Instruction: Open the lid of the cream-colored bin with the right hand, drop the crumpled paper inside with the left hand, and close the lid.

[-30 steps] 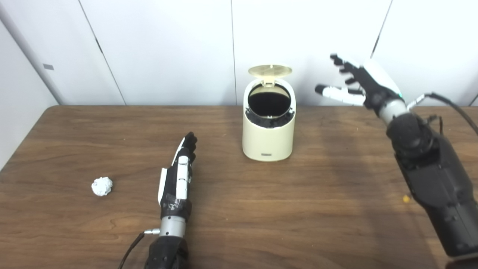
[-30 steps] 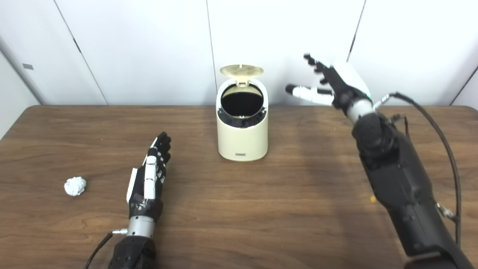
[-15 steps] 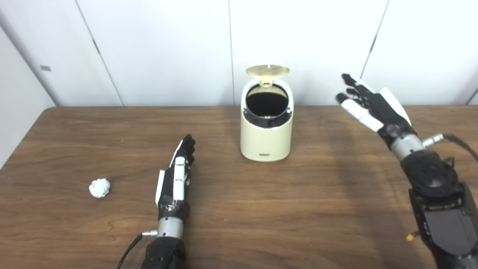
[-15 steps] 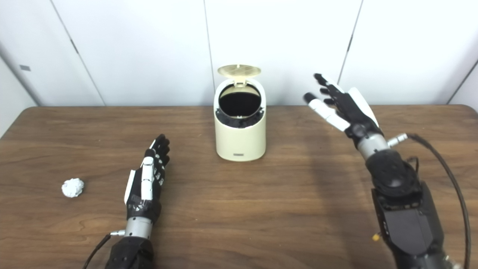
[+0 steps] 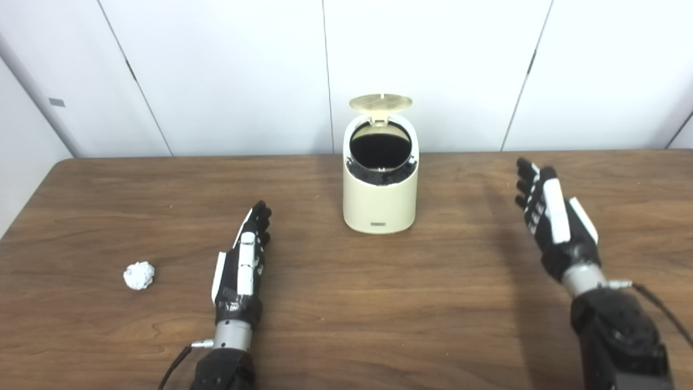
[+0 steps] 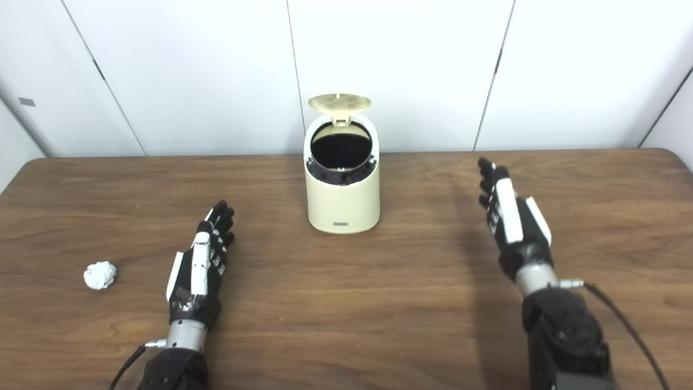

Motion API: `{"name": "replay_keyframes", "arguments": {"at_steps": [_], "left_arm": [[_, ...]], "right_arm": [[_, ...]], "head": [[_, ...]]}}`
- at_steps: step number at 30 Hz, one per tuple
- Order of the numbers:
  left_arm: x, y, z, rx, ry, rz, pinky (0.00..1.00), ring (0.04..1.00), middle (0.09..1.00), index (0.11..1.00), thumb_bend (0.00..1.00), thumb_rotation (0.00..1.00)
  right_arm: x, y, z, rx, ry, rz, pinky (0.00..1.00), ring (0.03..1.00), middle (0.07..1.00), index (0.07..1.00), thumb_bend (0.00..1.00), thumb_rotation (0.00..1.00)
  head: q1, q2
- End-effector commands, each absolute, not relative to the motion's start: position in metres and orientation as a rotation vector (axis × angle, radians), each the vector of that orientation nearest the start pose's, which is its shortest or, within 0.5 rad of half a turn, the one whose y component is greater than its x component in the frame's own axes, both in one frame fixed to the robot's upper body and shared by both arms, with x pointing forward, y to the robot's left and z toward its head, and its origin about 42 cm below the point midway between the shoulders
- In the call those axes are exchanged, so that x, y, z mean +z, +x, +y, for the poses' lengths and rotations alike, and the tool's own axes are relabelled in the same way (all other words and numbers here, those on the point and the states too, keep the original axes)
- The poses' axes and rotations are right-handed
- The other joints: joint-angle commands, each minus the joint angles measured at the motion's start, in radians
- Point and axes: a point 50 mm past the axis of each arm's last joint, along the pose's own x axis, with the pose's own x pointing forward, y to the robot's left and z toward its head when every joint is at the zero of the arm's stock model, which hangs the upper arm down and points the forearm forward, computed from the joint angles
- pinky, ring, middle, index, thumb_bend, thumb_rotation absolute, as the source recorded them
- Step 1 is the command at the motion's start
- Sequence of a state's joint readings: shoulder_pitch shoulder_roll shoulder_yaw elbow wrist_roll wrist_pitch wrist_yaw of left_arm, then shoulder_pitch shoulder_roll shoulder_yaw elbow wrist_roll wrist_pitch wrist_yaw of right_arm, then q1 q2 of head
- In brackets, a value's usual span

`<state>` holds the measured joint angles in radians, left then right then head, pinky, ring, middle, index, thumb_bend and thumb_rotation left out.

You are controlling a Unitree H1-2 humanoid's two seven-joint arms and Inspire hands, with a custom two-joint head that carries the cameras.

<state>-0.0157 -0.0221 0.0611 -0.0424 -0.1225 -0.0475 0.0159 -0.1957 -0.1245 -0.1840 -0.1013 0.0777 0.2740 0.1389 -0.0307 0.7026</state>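
The left hand is seen nearest, at about 7 o'clock of the scene, stretched flat and well above the wooden tabletop, its fingers extended side by side toward 12 o'clock with nothing held. The right hand is raised at 4 o'clock, edge-on, its fingers straight, slightly spread and empty. The crumpled paper is found at 9 o'clock, well apart from the left hand. Farther back, at 12 o'clock, the cream-colored bin is set upright with its lid tipped up and its dark inside exposed. A small label is borne low on its front, too small to be read.
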Motion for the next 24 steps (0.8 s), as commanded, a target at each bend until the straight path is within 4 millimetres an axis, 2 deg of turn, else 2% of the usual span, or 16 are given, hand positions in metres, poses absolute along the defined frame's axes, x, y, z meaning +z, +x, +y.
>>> {"name": "replay_keyframes", "arguments": {"at_steps": [1,4,11,15,21,24], "left_arm": [[0.118,0.287,0.227,0.065,-0.127,-0.126,1.0,0.994,0.965,0.974,0.38,0.94],[0.12,0.287,0.231,0.066,-0.123,-0.126,1.0,0.992,0.965,0.977,0.38,0.94],[0.12,0.289,0.239,0.073,-0.119,-0.132,1.0,0.993,0.965,0.982,0.39,0.94],[0.121,0.288,0.24,0.064,-0.119,-0.13,1.0,0.993,0.969,0.978,0.4,0.94],[0.122,0.287,0.237,0.062,-0.119,-0.125,1.0,0.991,0.969,0.979,0.4,0.95],[0.122,0.287,0.233,0.061,-0.119,-0.128,1.0,0.992,0.967,0.972,0.41,0.93]], "right_arm": [[0.189,0.342,-0.279,0.004,-0.033,-0.16,1.0,0.998,0.985,0.941,0.58,1.0],[0.179,0.336,-0.279,-0.003,-0.024,-0.157,1.0,1.0,0.988,0.959,0.6,1.0],[0.171,0.324,-0.273,-0.013,-0.036,-0.139,1.0,0.999,0.99,0.978,0.6,1.0],[0.167,0.316,-0.272,-0.01,-0.068,-0.15,1.0,0.992,0.983,0.977,0.56,1.0],[0.159,0.312,-0.281,-0.021,-0.087,-0.16,1.0,0.983,0.984,0.975,0.57,1.0],[0.154,0.313,-0.288,-0.028,-0.083,-0.162,1.0,0.984,0.984,0.978,0.55,1.0]], "head": [[-0.011,0.006],[-0.023,0.01],[-0.035,0.018],[-0.032,0.021],[0.017,0.027],[0.065,0.026]]}}
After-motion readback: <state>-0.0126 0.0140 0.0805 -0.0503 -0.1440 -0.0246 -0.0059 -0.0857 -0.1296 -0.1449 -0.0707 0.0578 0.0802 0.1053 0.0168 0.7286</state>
